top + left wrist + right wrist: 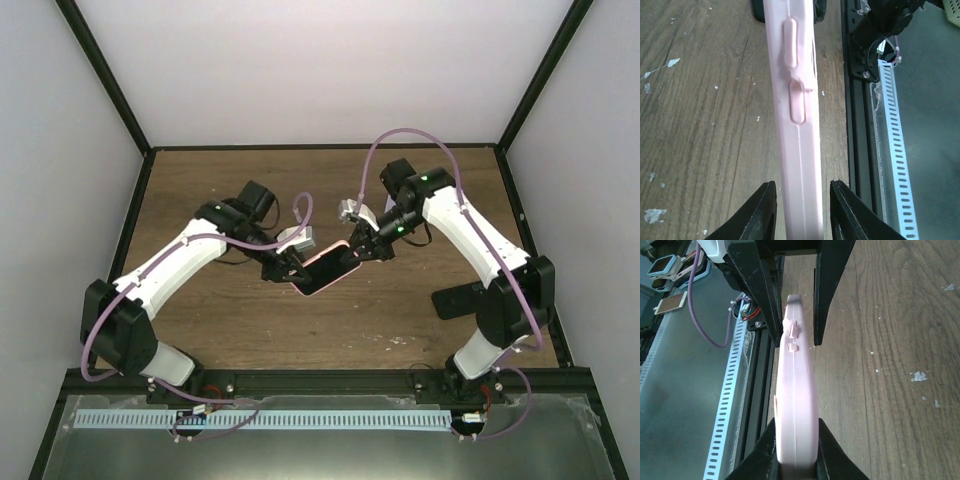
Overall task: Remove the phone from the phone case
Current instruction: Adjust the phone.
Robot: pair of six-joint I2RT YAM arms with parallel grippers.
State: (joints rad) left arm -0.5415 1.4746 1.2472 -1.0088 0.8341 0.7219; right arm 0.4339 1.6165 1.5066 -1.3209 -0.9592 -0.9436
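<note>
Pink silicone phone case [325, 268] edge-up over brown wooden table [250, 330], phone likely inside. Right claw [795, 450] clenched on one end. Left claw [802, 210] released, straddling other end. Risk: slip from single-ended grip, drop.

The phone case [322, 268] sits between left hand [285, 268] and right hand [358, 250].

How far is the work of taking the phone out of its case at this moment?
Done: the pink phone case is held between both arms, seemingly lifted above the table. In hand: the right gripper is clamped on one end. The left gripper straddles the other end, but I cannot tell whether it grips. Left: the phone sits inside the case, so pulling them apart is not yet done.
</note>
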